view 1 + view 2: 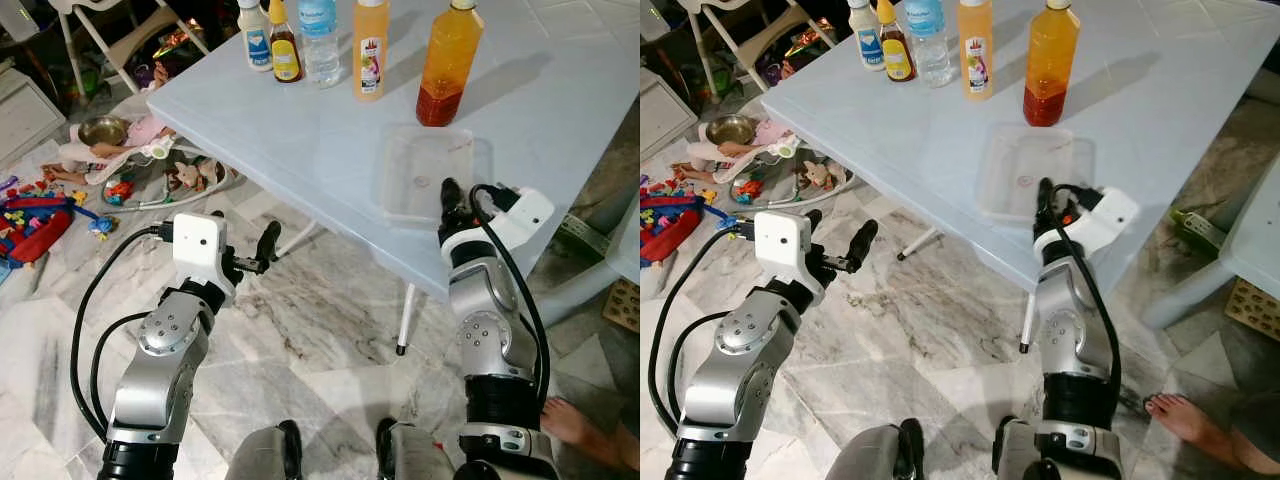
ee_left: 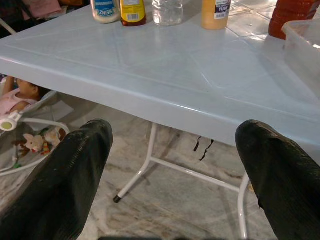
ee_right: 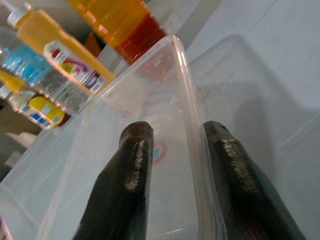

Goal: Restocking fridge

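A clear plastic container (image 1: pixel 425 165) sits near the front edge of the pale blue table (image 1: pixel 280 130). My right gripper (image 3: pixel 177 132) is open and straddles the container's right wall (image 3: pixel 182 75), one finger inside and one outside. At the table's far side stand a white sauce bottle (image 1: pixel 254 35), a brown sauce bottle (image 1: pixel 285 45), a water bottle (image 1: pixel 320 40), an orange juice bottle (image 1: pixel 370 50) and a large orange-red bottle (image 1: pixel 448 65). My left gripper (image 2: pixel 172 135) is open, holds nothing, and hangs in front of the table's edge.
Toys, a metal bowl (image 1: pixel 102 130) and a baby bouncer (image 1: pixel 170 175) lie on the marble floor at the left, partly under the table. A white table leg (image 1: pixel 405 320) stands between my arms. A person's bare foot (image 1: pixel 570 425) is at the lower right.
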### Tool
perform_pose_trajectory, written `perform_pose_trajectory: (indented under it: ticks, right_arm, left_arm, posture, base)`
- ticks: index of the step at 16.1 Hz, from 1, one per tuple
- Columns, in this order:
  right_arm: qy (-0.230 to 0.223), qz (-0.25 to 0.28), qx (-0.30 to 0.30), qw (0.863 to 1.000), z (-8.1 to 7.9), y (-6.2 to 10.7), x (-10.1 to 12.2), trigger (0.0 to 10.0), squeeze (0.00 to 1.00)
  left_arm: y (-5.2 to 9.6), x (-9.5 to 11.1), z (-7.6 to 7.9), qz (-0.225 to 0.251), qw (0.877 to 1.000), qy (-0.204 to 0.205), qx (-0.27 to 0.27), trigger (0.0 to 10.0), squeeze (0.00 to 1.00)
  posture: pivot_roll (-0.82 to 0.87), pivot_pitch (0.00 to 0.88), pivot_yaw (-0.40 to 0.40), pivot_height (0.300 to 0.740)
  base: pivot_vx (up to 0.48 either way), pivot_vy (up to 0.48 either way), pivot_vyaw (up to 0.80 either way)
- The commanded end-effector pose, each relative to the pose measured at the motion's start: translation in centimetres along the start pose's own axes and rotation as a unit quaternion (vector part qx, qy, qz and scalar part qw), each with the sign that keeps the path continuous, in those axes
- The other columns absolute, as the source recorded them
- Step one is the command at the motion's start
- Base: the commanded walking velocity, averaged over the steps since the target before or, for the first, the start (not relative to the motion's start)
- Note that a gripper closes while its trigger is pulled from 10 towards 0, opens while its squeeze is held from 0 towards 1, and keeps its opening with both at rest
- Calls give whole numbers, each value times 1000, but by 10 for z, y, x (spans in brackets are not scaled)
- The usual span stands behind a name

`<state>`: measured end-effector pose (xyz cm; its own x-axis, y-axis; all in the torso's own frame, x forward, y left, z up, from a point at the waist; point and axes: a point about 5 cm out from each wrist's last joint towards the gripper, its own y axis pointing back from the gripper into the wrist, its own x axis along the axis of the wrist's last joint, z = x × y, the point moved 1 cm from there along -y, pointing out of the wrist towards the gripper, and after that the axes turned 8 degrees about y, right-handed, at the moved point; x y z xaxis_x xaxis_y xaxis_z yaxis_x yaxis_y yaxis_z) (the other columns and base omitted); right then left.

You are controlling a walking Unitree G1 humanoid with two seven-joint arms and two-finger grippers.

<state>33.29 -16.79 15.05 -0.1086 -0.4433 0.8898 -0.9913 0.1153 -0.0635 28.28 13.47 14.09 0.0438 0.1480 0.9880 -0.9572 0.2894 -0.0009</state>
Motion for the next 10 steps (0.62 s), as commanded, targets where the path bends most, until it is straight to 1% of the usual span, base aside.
perform_pose_trajectory:
  ticks: [1, 3, 6, 10]
  right_arm:
    - [0, -5, -13, 1000, 3, -1, -1, 0, 0]
    - [-9, -8, -22, 1000, 7, -2, -2, 0, 0]
    - [-7, -8, -26, 1000, 7, -2, -2, 0, 0]
    - [0, 2, -20, 1000, 4, -6, 4, 0, 0]
  left_arm:
    - [1, 1, -1, 1, 1000, -4, 3, 10000, 0]
    - [0, 0, -1, 2, 1000, -4, 3, 10000, 0]
    - [0, 0, 0, 3, 1000, -3, 4, 10000, 0]
    - [-1, -1, 0, 4, 1000, -1, 8, 10000, 0]
  posture:
    - [20, 177, 122, 740]
    - [19, 169, 117, 740]
    - [15, 168, 113, 740]
    - [12, 165, 109, 740]
  base:
    - [0, 0, 0]
    - [0, 0, 0]
    - [0, 0, 0]
    - [0, 0, 0]
